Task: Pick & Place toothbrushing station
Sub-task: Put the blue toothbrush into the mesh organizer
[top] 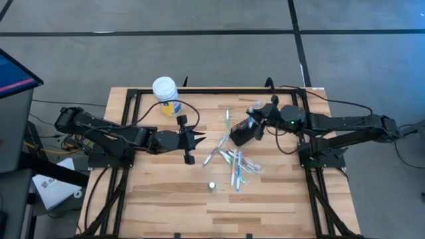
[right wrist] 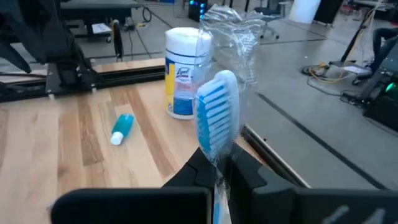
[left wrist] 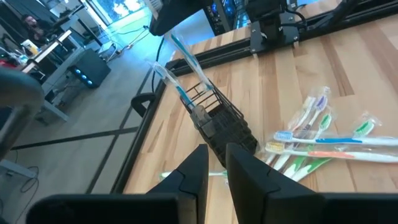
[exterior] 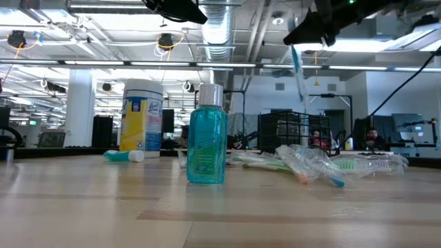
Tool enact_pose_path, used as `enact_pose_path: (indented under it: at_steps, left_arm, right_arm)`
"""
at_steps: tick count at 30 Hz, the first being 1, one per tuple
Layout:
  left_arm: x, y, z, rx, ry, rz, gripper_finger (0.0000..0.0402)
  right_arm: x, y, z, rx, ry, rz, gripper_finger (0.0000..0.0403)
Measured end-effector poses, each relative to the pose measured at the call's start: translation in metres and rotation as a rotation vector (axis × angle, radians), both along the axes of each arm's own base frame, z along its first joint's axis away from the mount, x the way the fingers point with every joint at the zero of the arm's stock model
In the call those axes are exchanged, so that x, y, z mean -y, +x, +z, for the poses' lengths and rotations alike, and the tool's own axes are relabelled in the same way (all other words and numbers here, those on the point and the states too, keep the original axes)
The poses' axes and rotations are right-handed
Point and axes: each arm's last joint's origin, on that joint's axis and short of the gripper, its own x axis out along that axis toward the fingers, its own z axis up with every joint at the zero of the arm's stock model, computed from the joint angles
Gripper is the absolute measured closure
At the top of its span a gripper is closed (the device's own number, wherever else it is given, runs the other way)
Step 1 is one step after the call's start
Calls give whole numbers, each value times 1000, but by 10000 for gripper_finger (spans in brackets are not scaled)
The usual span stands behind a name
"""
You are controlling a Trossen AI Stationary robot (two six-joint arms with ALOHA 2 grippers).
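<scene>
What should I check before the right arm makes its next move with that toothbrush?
1. Right gripper shut on the blue toothbrush: ok.
2. Toothbrush hangs above the mesh holder: ok.
3. Brush tip lined up with the holder's opening: cannot tell.
4. Holder upright: ok.
5. Left gripper apart from the holder, nothing between its fingers: ok.
6. Loose toothbrushes all placed: not ok, several lie on the table.

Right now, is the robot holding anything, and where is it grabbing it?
The right gripper pinches a blue toothbrush by its handle, bristle head sticking out. The left gripper holds nothing.
</scene>
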Motion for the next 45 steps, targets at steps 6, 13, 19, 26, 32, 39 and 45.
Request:
enact_pose_path:
  at_steps: [6, 13, 19, 26, 32, 39, 45]
  left_arm:
    - [0, 0, 0, 8, -28, -4, 353]
    - [0, 0, 0, 8, -30, -7, 353]
    - [1, 0, 0, 14, -47, -4, 353]
    - [1, 0, 0, 13, -47, -3, 353]
    - [1, 0, 0, 13, -46, -3, 353]
    - [1, 0, 0, 13, -46, -2, 353]
    - [0, 0, -1, 9, -44, 0, 353]
  right_arm:
    - [0, -18, -6, 5, 9, -67, 398]
    - [0, -32, -13, 16, 10, -102, 397]
    - [1, -38, -16, 27, 11, -141, 398]
    - [6, -39, -30, 21, 5, -186, 398]
    - [10, -40, -31, 20, 5, -213, 397]
    - [11, -40, -31, 20, 8, -216, 396]
    - [11, -39, -31, 29, 13, -215, 396]
